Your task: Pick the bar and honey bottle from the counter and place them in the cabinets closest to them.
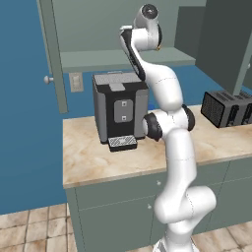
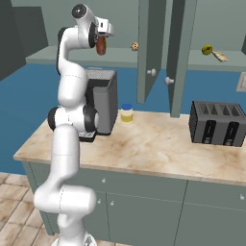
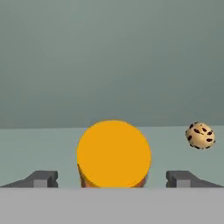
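In the hand view I look down on the yellow cap of the honey bottle (image 3: 113, 154), which sits between my gripper's (image 3: 113, 177) fingertips with a gap on each side; the gripper is open. In the right base view the amber honey bottle (image 2: 101, 46) sits just under the gripper (image 2: 102, 42), at the shelf of the left upper cabinet (image 2: 45, 55). The golden-tan bar (image 2: 221, 56) lies on the shelf of the right cabinet (image 2: 230, 65), beside a yellowish ball (image 2: 207, 49). The marble counter (image 2: 158, 144) runs below.
A speckled round ball (image 3: 200, 135) rests on the shelf to the bottle's right. Two cabinet doors (image 2: 151, 48) hang open. On the counter stand a coffee machine (image 1: 119, 110), a pale blue-topped container (image 2: 126, 113) and a dark toaster (image 2: 216, 124).
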